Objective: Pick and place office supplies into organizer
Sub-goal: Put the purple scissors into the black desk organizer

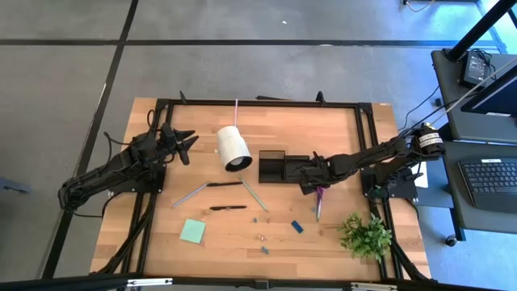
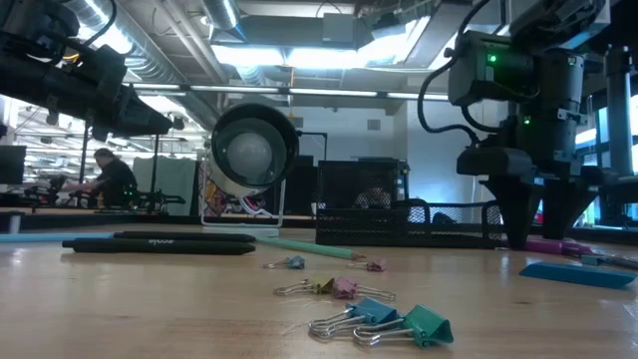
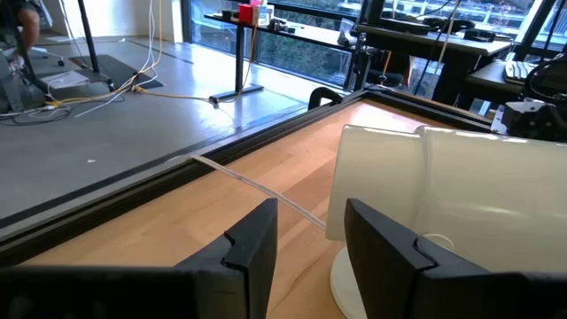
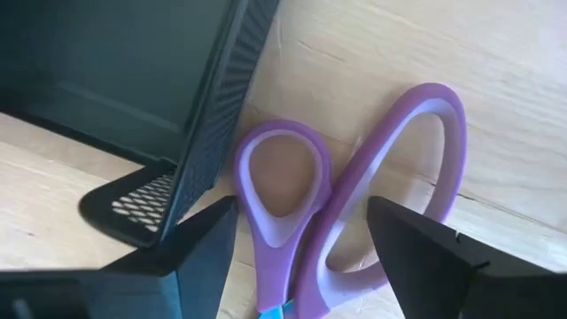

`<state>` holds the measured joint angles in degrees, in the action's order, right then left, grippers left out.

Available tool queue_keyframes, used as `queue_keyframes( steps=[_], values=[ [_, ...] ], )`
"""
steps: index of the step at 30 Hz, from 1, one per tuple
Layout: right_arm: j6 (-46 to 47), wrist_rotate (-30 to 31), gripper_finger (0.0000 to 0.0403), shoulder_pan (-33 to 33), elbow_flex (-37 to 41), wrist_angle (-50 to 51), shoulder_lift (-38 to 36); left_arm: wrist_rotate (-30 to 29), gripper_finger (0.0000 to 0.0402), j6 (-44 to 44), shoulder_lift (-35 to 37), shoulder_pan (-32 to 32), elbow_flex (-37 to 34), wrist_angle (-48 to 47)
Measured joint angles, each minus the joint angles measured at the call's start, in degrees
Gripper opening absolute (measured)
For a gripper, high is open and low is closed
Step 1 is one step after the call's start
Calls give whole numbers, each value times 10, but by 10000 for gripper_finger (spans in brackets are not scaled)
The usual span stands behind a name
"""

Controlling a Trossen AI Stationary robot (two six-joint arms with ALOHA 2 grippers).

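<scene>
The right gripper (image 1: 314, 183) is down at the tabletop with its two dark fingers (image 4: 425, 257) spread wide, one on each side of the purple plastic handle loops of the scissors (image 4: 341, 221). The fingers are apart from the loops, so nothing is grasped. Just beside one finger stands the corner of the black mesh organizer tray (image 4: 208, 146), right next to the scissors' handles.

Farther out from that gripper, on the light wooden table (image 1: 323, 129), lie the loose supplies: a square mint-green sticky-note pad (image 1: 192, 231), a dark pen (image 1: 228, 208), a pale slim pencil (image 1: 254, 196), and a small blue piece (image 1: 297, 227). From table height a cluster of small coloured binder clips (image 2: 384, 321) shows in front.

The left gripper (image 1: 184, 144) waits on the other side, well apart from the tray, fingers (image 3: 252, 252) parted and empty. Just ahead of them is a white lamp head. A green leafy plant (image 1: 365, 235) sits near the table corner on the right arm's side.
</scene>
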<state>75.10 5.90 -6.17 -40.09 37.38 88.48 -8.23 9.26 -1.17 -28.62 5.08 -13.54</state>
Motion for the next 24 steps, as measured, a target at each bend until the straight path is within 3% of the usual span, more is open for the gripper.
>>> queue_keyframes(
  steps=[11, 24],
  values=[
    [-7, -3, 170, 0, 2, 10, 1, 0, 127, 0, 0, 0, 0, 0],
    [-6, 1, 151, 0, 3, 14, 2, 0, 127, 0, 0, 0, 0, 0]
  ],
)
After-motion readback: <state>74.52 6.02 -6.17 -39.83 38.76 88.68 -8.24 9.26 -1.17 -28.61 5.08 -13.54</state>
